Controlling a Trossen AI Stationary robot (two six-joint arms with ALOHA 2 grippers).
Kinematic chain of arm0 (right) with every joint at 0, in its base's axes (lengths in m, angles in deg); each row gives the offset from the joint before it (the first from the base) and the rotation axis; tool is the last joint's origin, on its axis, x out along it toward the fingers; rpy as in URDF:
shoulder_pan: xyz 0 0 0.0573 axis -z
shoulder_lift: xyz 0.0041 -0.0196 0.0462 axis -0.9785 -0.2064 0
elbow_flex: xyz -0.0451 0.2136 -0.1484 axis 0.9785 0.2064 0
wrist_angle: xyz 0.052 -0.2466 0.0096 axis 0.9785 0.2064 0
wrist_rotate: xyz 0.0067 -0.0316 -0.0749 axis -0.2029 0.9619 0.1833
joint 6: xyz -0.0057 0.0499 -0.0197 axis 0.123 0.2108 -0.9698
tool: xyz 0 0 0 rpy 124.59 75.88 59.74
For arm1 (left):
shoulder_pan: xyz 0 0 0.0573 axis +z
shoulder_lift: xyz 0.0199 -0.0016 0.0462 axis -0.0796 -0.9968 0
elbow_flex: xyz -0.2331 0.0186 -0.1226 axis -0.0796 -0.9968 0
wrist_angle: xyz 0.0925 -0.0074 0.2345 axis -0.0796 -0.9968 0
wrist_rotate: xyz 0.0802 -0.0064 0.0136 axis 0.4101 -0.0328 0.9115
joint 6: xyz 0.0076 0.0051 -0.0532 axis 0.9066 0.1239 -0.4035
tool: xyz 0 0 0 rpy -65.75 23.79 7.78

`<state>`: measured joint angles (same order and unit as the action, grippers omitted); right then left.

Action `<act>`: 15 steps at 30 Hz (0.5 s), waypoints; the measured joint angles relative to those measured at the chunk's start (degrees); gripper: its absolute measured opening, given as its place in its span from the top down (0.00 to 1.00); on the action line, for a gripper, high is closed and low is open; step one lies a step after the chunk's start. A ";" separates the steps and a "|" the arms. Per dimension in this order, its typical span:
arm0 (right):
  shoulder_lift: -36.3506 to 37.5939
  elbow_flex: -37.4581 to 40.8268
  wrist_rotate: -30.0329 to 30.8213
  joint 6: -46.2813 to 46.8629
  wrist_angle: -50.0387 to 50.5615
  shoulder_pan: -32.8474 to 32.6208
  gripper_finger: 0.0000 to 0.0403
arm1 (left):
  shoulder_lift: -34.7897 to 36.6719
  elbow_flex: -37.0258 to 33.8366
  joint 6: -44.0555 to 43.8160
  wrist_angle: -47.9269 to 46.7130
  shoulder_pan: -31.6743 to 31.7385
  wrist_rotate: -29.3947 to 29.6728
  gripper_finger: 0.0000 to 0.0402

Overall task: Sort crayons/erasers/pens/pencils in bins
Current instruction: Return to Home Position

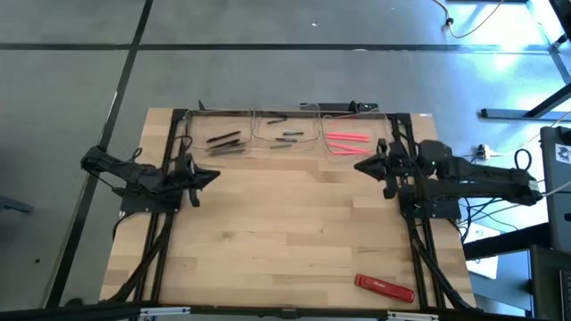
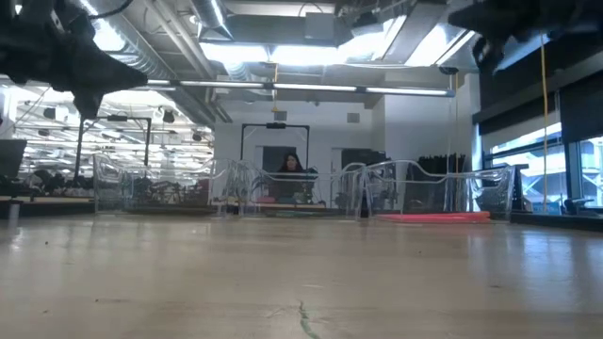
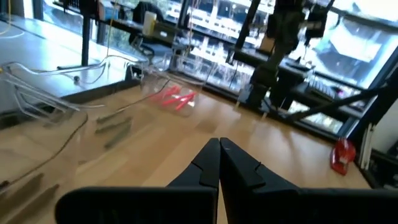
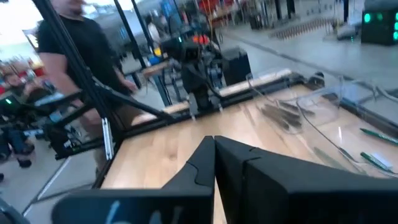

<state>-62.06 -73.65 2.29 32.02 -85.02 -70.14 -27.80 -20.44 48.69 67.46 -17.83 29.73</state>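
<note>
Three clear bins stand in a row at the table's far edge. The left bin (image 1: 219,134) holds black-brown sticks (image 1: 225,139). The middle bin (image 1: 285,129) holds grey-green sticks (image 1: 285,138). The right bin (image 1: 352,129) holds pink-red sticks (image 1: 346,137), which also show in the low view (image 2: 433,217). My left gripper (image 1: 217,176) is shut and empty above the table's left side, near the left bin; its tips show in the left wrist view (image 3: 219,144). My right gripper (image 1: 357,165) is shut and empty near the right bin; its tips show in the right wrist view (image 4: 213,142).
A wide flat red bar with white marks (image 1: 385,287) lies near the table's front right corner. Black frame rails (image 1: 169,223) run along both sides of the table. A person (image 4: 74,43) stands beyond the table's left side.
</note>
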 joint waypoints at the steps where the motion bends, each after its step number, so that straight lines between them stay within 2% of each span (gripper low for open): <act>1: 1.52 2.23 0.00 0.07 -1.94 0.00 0.99 | 0.00 -0.97 0.15 1.61 0.01 0.00 1.00; 7: 10.98 13.35 0.01 1.29 -10.85 0.00 0.99 | -0.05 -3.90 4.50 9.04 0.04 -1.45 1.00; 15: 21.37 23.19 -0.02 1.31 -15.94 0.00 0.99 | 0.00 -5.18 8.83 12.98 0.04 -3.16 1.00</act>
<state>-40.69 -50.46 2.27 33.33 -100.95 -70.14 -27.80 -25.62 57.51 80.44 -17.78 26.57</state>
